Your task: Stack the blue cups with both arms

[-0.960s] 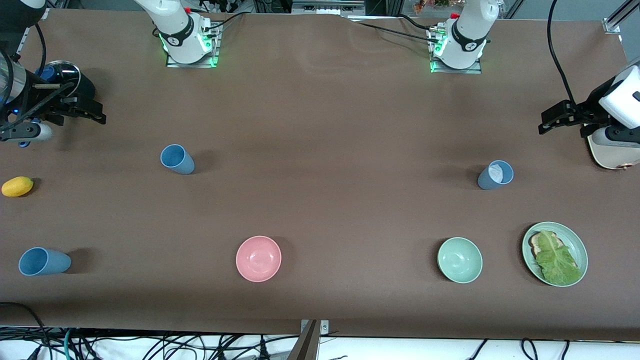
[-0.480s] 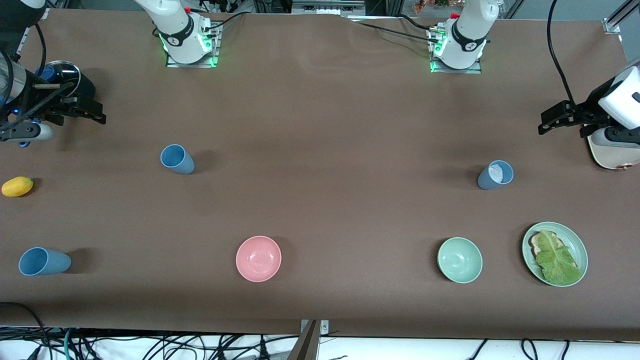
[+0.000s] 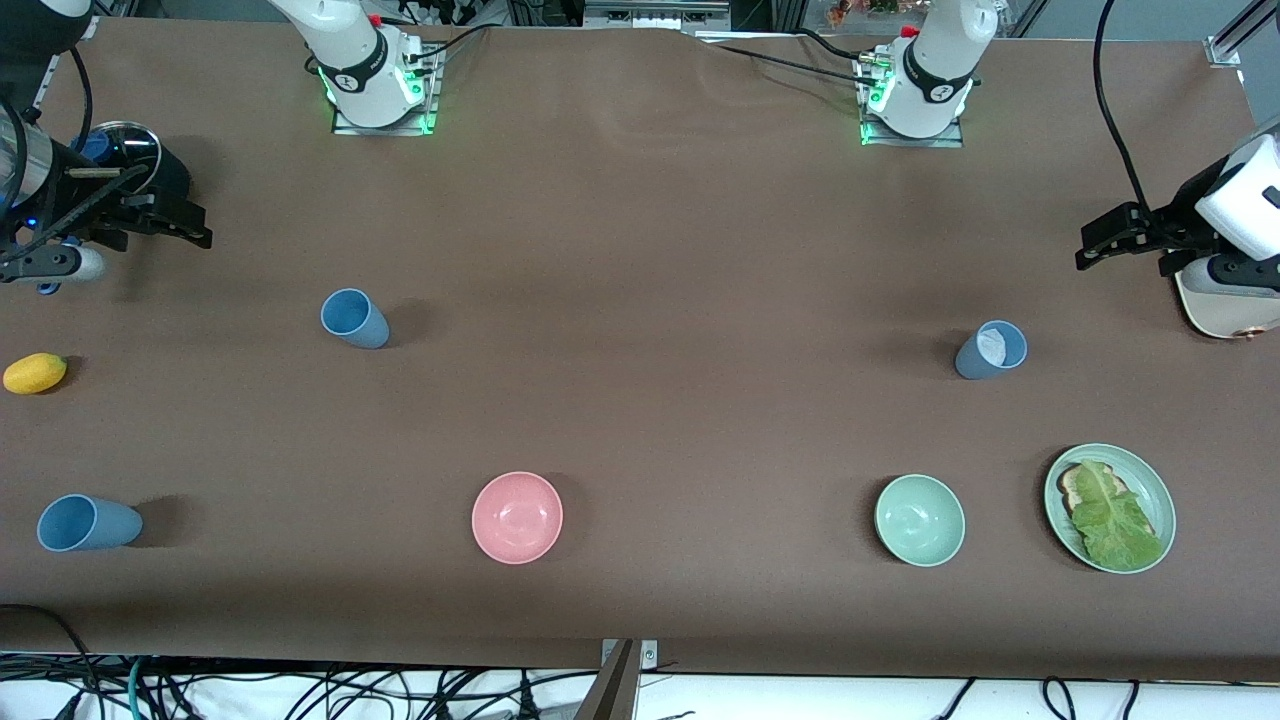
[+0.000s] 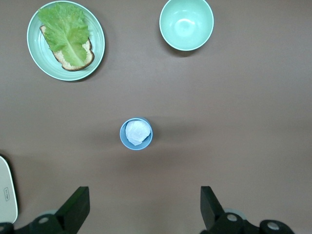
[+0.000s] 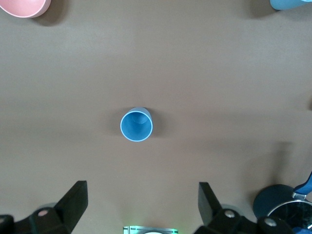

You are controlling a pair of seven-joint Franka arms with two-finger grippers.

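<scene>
Three blue cups stand apart on the brown table. One blue cup is toward the right arm's end and also shows in the right wrist view. A second stands nearer the front camera at that end. The third, with a whitish patch inside, is toward the left arm's end and shows in the left wrist view. My right gripper hangs open and empty over the table's right-arm end. My left gripper hangs open and empty over the left-arm end.
A pink bowl, a pale-green bowl and a green plate with bread and lettuce lie along the near edge. A yellow fruit and a dark round object are at the right arm's end. A cream object is at the left arm's end.
</scene>
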